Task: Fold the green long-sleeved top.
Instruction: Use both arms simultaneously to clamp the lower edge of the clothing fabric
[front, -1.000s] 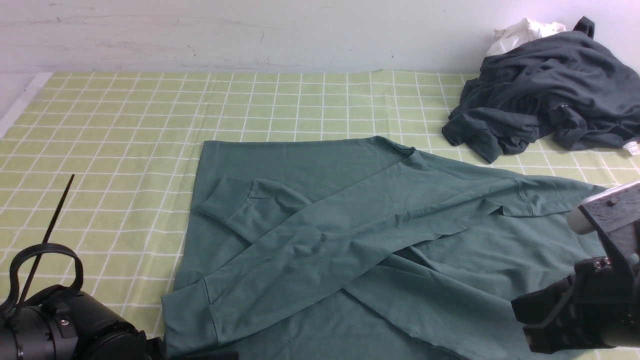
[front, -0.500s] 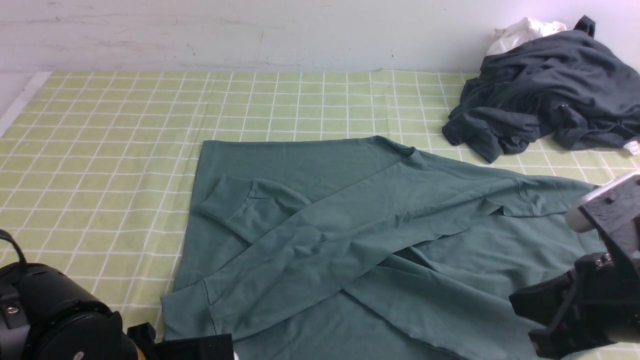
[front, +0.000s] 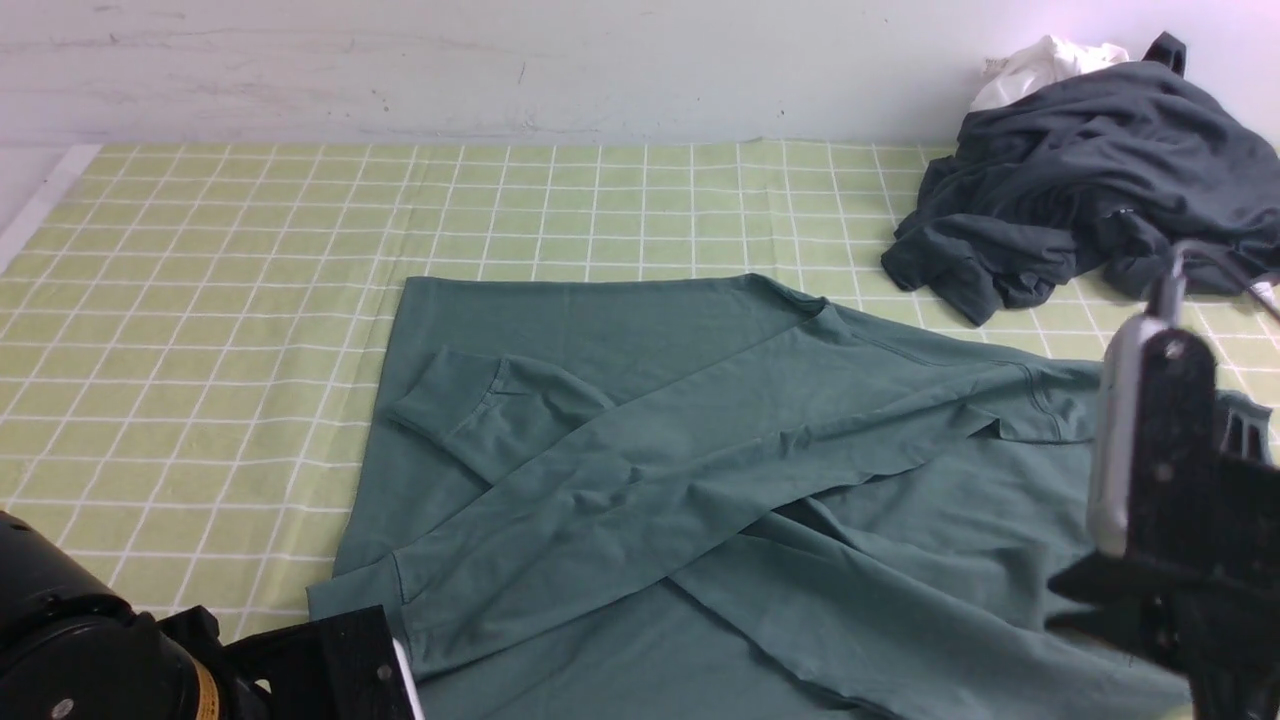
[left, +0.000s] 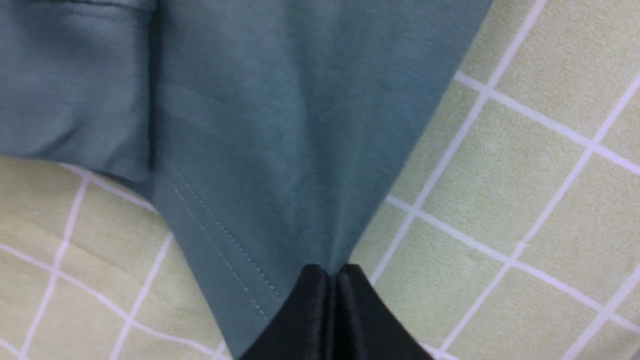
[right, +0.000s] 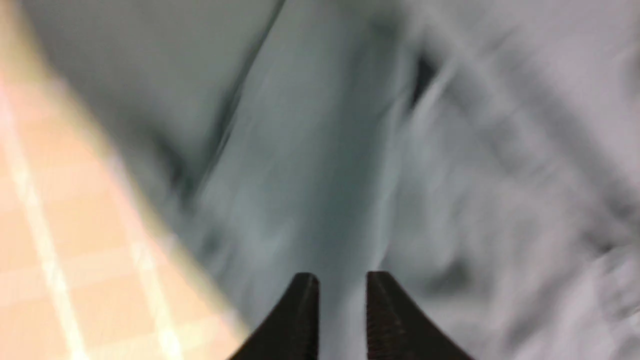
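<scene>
- The green long-sleeved top lies spread on the yellow-green checked tablecloth, from the middle of the table toward its right side, both sleeves folded over the body and crossing each other
- The far cuff rests on the body near the top's left edge, while the near cuff lies at the garment's near left corner
- The left gripper, at the table's near left, has its black fingers pressed together on the stitched hem corner, the fabric drawn to a point at the tips
- The right gripper, well above the top's near right side, shows its fingertips parted by a narrow gap; the wrist view is blurred, but they are clear of the cloth
- A dark charcoal garment sits heaped at the far right, apart from the top, with a white cloth behind it
</scene>
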